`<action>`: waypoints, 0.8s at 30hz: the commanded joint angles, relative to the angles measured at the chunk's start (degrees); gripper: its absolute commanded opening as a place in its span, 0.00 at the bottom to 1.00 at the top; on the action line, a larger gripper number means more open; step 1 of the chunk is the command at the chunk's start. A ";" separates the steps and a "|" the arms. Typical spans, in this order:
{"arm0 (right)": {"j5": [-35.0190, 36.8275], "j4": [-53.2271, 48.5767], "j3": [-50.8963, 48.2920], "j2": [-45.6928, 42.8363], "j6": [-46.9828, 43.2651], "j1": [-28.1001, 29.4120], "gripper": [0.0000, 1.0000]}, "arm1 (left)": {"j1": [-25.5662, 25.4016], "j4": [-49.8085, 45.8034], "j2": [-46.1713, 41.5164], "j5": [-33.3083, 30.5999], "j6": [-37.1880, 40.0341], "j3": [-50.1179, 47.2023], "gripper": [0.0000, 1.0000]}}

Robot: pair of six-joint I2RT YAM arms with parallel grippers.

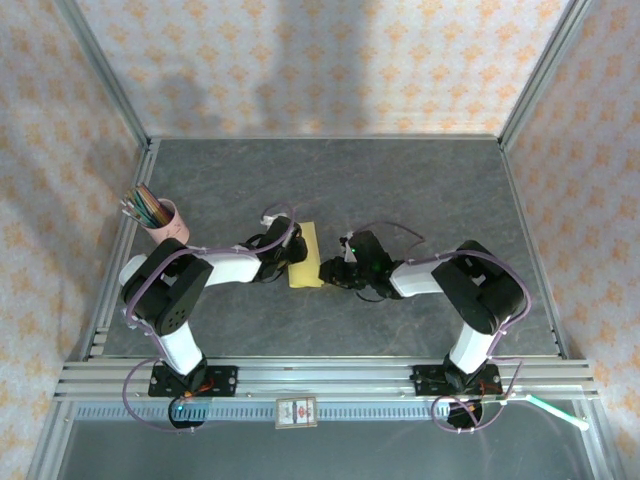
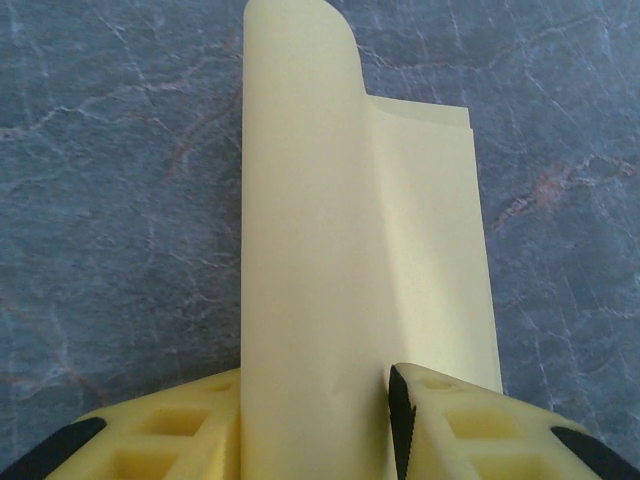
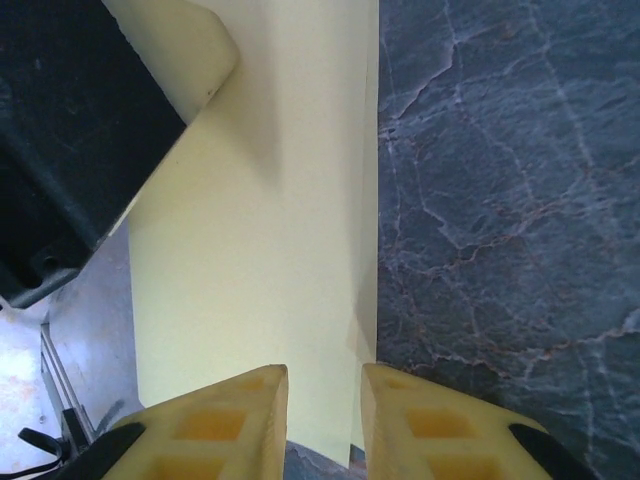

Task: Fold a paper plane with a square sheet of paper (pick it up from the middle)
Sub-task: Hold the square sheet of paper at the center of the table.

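The square sheet of paper (image 1: 306, 256) is yellow and lies mid-table, folded into a narrow strip. In the left wrist view one layer lies flat (image 2: 430, 240) while a flap (image 2: 305, 200) curls up and runs back between my fingers. My left gripper (image 2: 318, 405) is open with that flap in its gap, and the black pad of its right finger (image 2: 401, 425) is bare beside it. My right gripper (image 3: 325, 400) is open, its fingertips low over the near edge of the paper (image 3: 260, 250). The two grippers (image 1: 288, 252) (image 1: 336, 272) face each other across the sheet.
A pink cup of coloured pencils (image 1: 163, 217) stands at the left edge of the grey marbled table (image 1: 420, 190). Aluminium frame rails (image 1: 330, 375) run along the near edge, with patterned walls behind. The left gripper's finger (image 3: 185, 55) shows at the top left of the right wrist view.
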 commanded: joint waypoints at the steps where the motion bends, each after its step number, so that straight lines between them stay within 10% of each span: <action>1: -1.09 1.15 -1.25 1.34 2.45 0.88 0.25 | -0.73 -2.76 1.77 -4.60 -1.67 0.23 0.43; 24: 7.67 -12.35 5.01 -5.02 -5.47 -1.07 0.25 | -1.86 -5.26 4.53 -10.12 -2.41 2.24 0.43</action>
